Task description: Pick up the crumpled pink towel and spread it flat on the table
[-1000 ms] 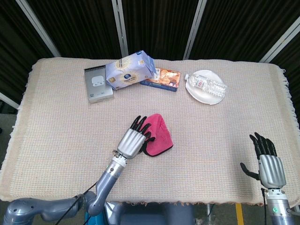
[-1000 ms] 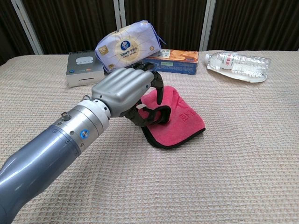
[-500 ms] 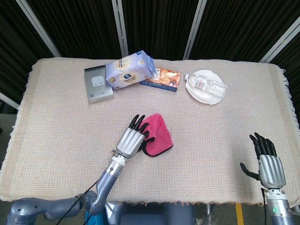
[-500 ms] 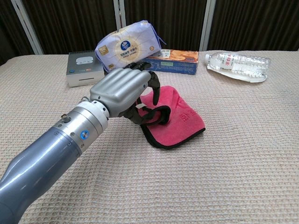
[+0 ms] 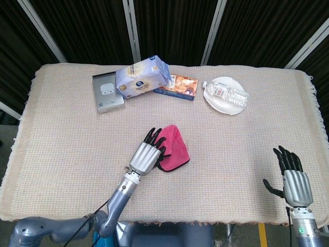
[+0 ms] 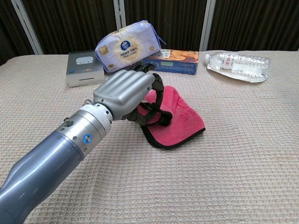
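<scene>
The pink towel (image 5: 176, 148) lies folded in a bunch with a dark hem near the middle of the table (image 5: 67, 144). In the chest view the towel (image 6: 182, 116) stays down on the cloth. My left hand (image 5: 146, 155) reaches in from the near side, covering the towel's left edge. Its fingers (image 6: 156, 84) curl down over the top fold while the thumb presses in from below, pinching that edge. My right hand (image 5: 295, 180) hovers at the near right table edge, fingers apart and empty; the chest view does not show it.
Along the far side stand a grey-white box (image 5: 107, 92), a pale blue tissue pack (image 5: 141, 76) and a flat blue-orange box (image 5: 177, 86). A water bottle (image 5: 229, 93) lies on a white plate (image 5: 216, 103) at the far right.
My left hand's fingers have curled further in over the towel's left edge, and the hand has edged slightly right. The towel still lies on the table. The right hand has not moved.
</scene>
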